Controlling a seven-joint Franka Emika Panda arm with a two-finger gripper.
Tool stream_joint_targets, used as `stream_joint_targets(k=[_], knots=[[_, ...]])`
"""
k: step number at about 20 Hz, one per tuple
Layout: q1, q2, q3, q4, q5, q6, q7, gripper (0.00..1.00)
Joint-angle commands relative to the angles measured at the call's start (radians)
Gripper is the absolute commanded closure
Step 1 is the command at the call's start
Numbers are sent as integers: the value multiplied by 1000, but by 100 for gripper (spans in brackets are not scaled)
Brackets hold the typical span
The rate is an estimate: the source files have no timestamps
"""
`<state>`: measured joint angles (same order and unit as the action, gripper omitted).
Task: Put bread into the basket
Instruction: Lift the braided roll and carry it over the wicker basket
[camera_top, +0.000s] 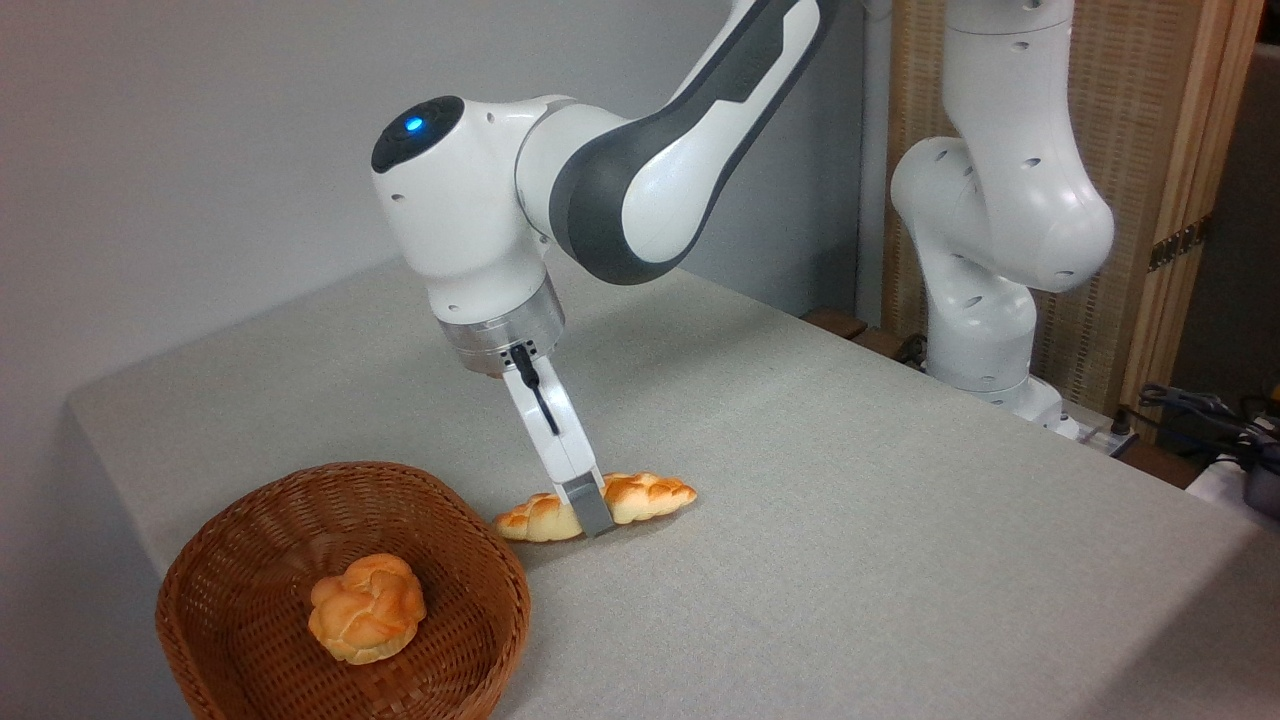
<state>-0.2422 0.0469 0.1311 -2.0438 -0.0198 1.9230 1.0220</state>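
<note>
Bread, long and braided with a golden top (640, 495), lies on the grey cloth table (850, 480) just beside the round brown woven basket (250, 520); it is not in yet. A small bumpy orange bun (366, 608) sits inside the basket. The gripper (592, 515) is down at the bread's middle; I cannot tell if it squeezes.

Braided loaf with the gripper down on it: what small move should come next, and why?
Probably close the fingers on the bread, if they are not shut already, then lift. The gripper sits across the loaf's middle while it lies on the table, just right of the basket. Only the near finger shows, so grip is unconfirmed. The basket holds only a round bun.
</note>
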Motion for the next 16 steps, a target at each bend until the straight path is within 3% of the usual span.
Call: stream_joint_targets(k=[1, 6, 9, 12, 16], knots=[[1, -45, 2, 20, -15, -47, 26, 71], [-11, -82, -36, 102, -20, -180, 24, 71], [-11, -82, -64, 183, -31, -193, -8, 71], [-11, -68, -64, 226, -32, -155, -103, 70], [-9, -30, -61, 232, -78, 12, -196, 70]])
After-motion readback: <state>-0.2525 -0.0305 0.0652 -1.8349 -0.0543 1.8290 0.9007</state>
